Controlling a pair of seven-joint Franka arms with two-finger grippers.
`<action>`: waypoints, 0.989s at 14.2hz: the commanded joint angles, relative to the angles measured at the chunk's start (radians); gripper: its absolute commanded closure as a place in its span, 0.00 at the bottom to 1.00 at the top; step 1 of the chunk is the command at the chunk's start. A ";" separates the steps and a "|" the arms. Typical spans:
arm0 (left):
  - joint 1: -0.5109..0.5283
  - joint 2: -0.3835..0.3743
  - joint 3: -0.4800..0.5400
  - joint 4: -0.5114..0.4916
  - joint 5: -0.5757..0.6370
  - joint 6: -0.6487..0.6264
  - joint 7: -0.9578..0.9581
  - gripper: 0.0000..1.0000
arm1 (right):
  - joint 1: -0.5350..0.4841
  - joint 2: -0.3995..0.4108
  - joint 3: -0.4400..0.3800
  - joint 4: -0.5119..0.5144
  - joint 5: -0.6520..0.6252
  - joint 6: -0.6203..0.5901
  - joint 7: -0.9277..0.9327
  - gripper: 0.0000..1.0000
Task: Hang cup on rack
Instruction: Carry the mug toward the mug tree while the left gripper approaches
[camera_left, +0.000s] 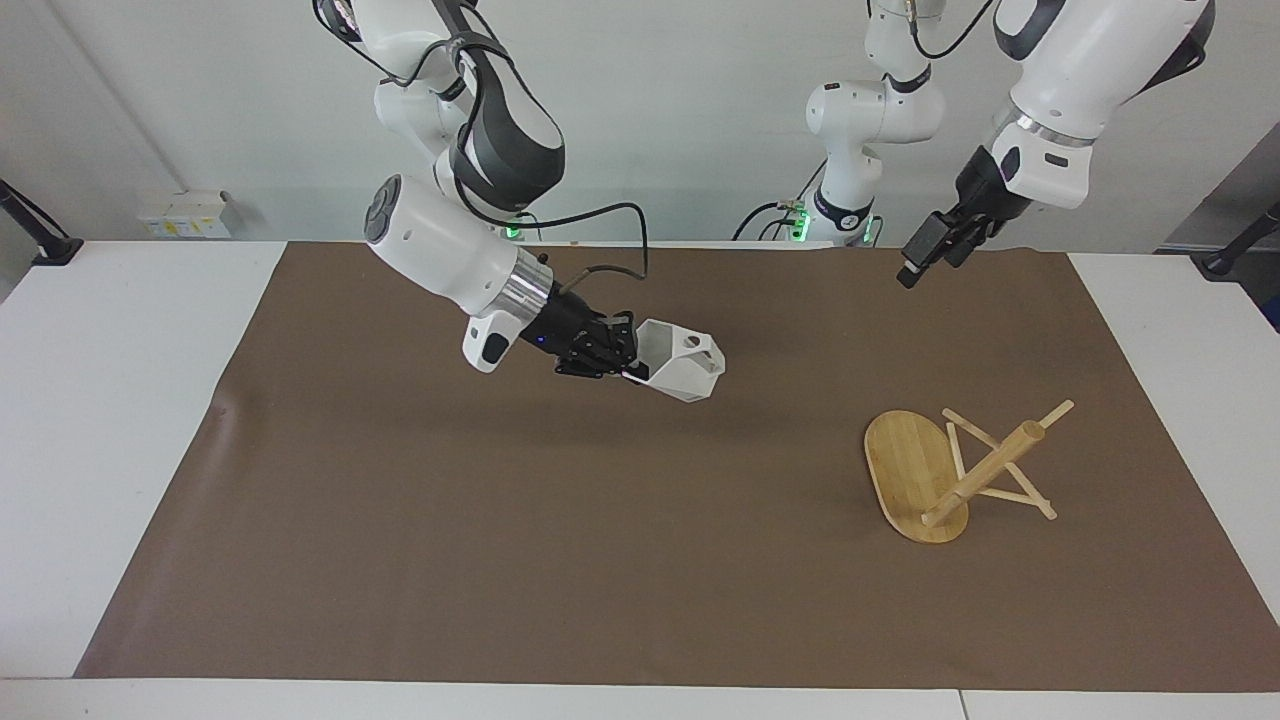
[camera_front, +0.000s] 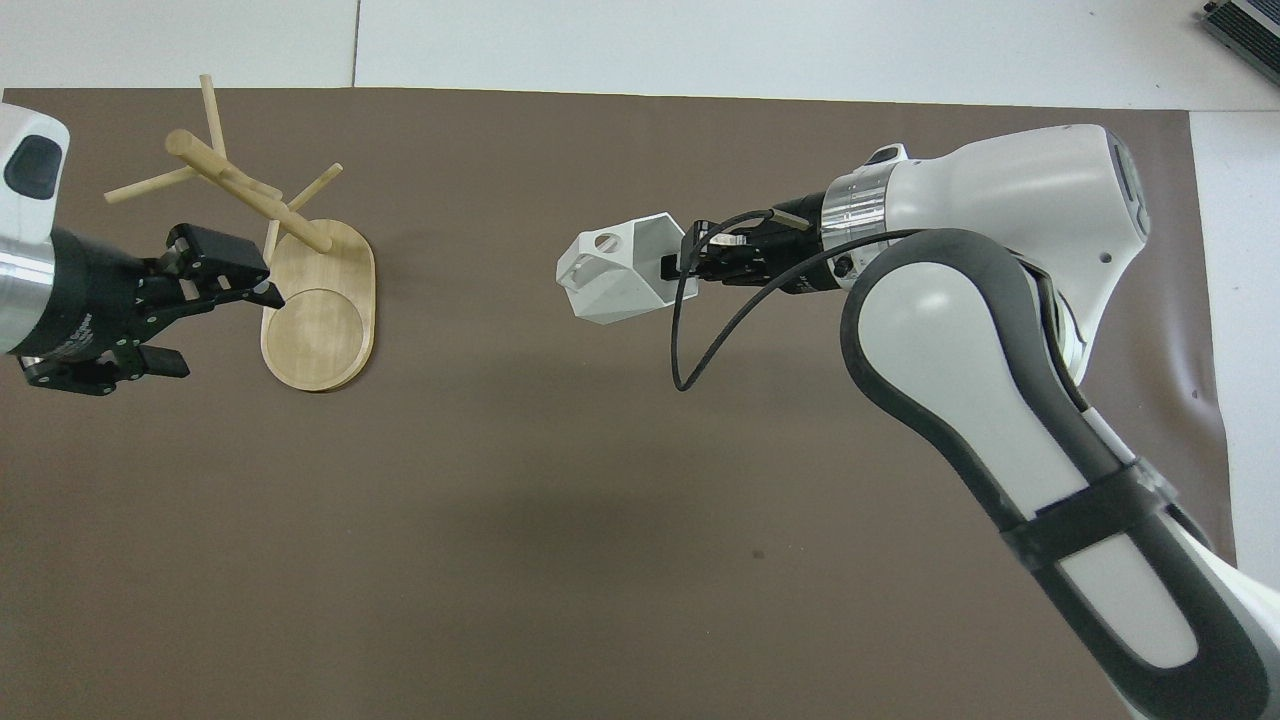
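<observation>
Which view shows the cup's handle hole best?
The overhead view: the cup, held in the air by the right gripper at its rim, turns its pierced handle up toward that camera, so the round hole reads clearly. The facing view shows the cup slantwise; the hole appears smaller there.

Right gripper (camera_left: 628, 366) clamped; left gripper (camera_left: 925, 258) spread, raised.

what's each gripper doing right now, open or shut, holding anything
Left gripper: open, empty, up in the air near the rack.
Right gripper: shut on the cup, carried above the brown mat.
</observation>
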 joint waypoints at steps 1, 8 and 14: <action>-0.046 -0.015 0.012 -0.065 -0.060 0.099 -0.195 0.00 | 0.019 -0.004 0.041 0.000 0.061 0.082 -0.003 1.00; -0.080 -0.014 0.010 -0.099 -0.170 0.261 -0.621 0.00 | 0.130 0.002 0.046 0.008 0.068 0.223 0.059 1.00; -0.124 -0.022 0.010 -0.147 -0.175 0.366 -0.858 0.00 | 0.161 0.009 0.046 0.039 0.085 0.254 0.099 1.00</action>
